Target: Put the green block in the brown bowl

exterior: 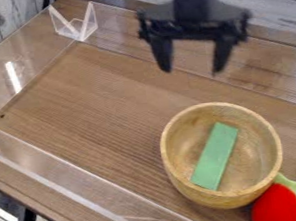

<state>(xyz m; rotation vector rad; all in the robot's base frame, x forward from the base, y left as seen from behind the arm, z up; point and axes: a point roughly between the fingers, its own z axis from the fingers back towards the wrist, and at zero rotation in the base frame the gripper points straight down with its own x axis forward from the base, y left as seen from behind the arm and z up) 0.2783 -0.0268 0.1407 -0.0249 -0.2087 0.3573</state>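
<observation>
The green block [219,154] lies flat inside the brown bowl [177,150], slanting from the bowl's lower left to its upper right. The bowl rests on the wooden table at the lower right. My gripper [193,52] hangs above the table, up and to the left of the bowl, well apart from it. Its two dark fingers [161,51] are spread wide, and nothing is between them.
A red strawberry-like toy [274,207] with a green leaf sits just beyond the bowl's lower right rim. Clear acrylic walls [26,71] ring the wooden table [96,108], with a clear bracket [73,23] at the back left corner.
</observation>
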